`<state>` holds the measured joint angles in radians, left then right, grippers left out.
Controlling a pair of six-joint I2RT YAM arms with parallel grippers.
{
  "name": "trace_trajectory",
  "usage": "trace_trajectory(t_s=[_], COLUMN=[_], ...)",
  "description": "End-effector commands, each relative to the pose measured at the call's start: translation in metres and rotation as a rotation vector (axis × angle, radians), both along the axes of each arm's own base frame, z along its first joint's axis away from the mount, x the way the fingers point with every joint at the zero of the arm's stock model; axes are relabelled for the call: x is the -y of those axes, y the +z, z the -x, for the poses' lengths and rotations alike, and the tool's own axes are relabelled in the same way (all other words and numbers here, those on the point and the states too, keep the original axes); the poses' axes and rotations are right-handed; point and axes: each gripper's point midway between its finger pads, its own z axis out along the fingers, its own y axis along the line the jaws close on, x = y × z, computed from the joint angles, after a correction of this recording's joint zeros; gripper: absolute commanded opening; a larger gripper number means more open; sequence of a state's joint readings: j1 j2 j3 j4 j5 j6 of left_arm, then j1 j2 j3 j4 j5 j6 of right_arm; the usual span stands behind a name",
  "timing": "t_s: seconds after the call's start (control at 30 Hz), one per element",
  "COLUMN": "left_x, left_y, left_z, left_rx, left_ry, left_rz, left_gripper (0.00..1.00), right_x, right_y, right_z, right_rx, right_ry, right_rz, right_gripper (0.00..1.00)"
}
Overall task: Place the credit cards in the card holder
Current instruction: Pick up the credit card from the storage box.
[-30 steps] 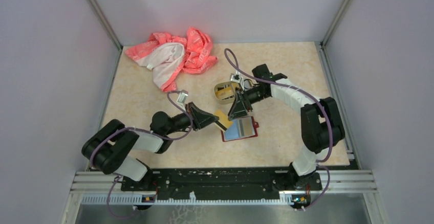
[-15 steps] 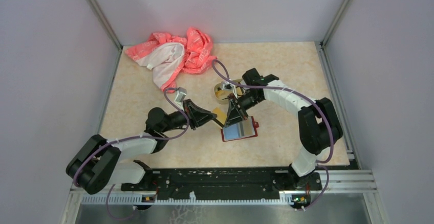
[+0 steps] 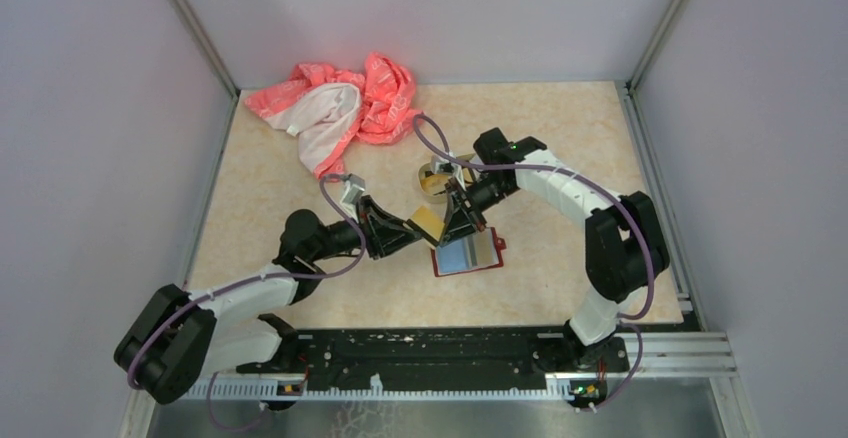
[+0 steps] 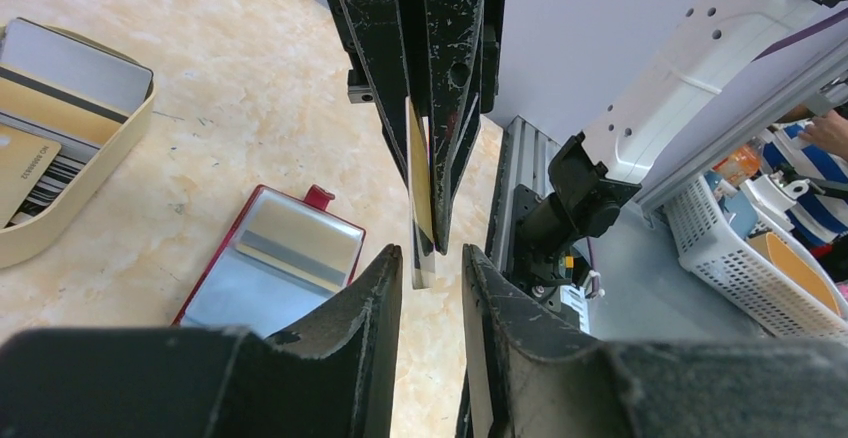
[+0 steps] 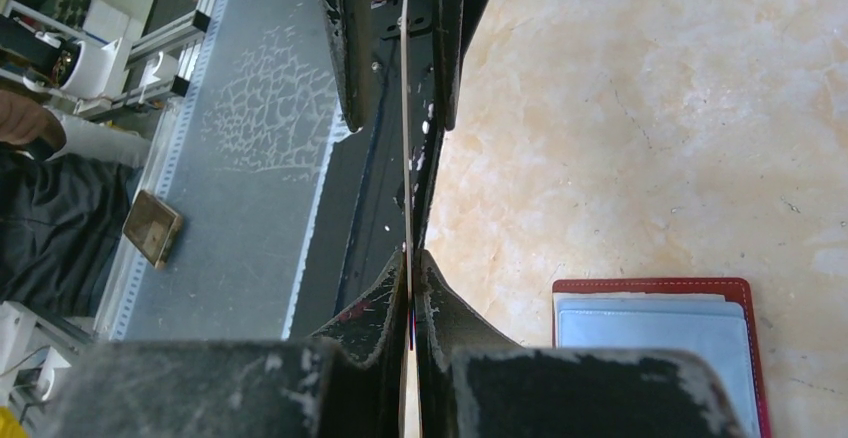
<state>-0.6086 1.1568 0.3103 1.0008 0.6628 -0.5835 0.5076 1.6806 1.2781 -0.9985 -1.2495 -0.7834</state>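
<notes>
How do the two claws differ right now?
The right gripper is shut on the yellow card, holding it on edge; the left gripper is open, its fingers either side of that card with gaps. The right arm curves in from the right; the left arm stretches from the left. Both meet at one card, near the open wallet.

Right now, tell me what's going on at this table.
The right claw is shut on a yellow-gold card, held on edge above the table. The left claw faces it, its fingers open on either side of the card's other end, not clamped. The card holder lies open on the table close by, and more cards sit in the tan tray.
</notes>
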Motion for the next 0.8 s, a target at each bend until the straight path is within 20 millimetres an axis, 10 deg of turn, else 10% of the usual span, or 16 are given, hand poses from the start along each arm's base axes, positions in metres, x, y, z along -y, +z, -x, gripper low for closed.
trace_trajectory(t_s=[0.0, 0.17, 0.43, 0.63, 0.77], left_x=[-0.003, -0.002, -0.003, -0.006, 0.001], left_y=[0.007, 0.012, 0.013, -0.015, -0.039], left_z=[-0.003, -0.005, 0.000, 0.002, 0.005], left_rx=[0.043, 0.047, 0.053, -0.043, -0.179], left_ry=[0.018, 0.014, -0.007, 0.007, -0.040], left_rz=[-0.014, -0.009, 0.005, -0.035, -0.062], left_gripper=[0.36, 0.35, 0.00, 0.00, 0.00], right_x=[-0.004, -0.007, -0.006, 0.013, 0.048], right_y=[0.007, 0.005, -0.002, -0.002, -0.027], right_z=[0.002, 0.007, 0.005, -0.027, -0.078], right_rx=[0.046, 0.051, 0.064, 0.206, 0.413], right_ry=[0.037, 0.068, 0.070, -0.039, -0.238], right_rz=[-0.027, -0.017, 0.011, 0.112, 0.301], right_gripper=[0.00, 0.00, 0.01, 0.49, 0.52])
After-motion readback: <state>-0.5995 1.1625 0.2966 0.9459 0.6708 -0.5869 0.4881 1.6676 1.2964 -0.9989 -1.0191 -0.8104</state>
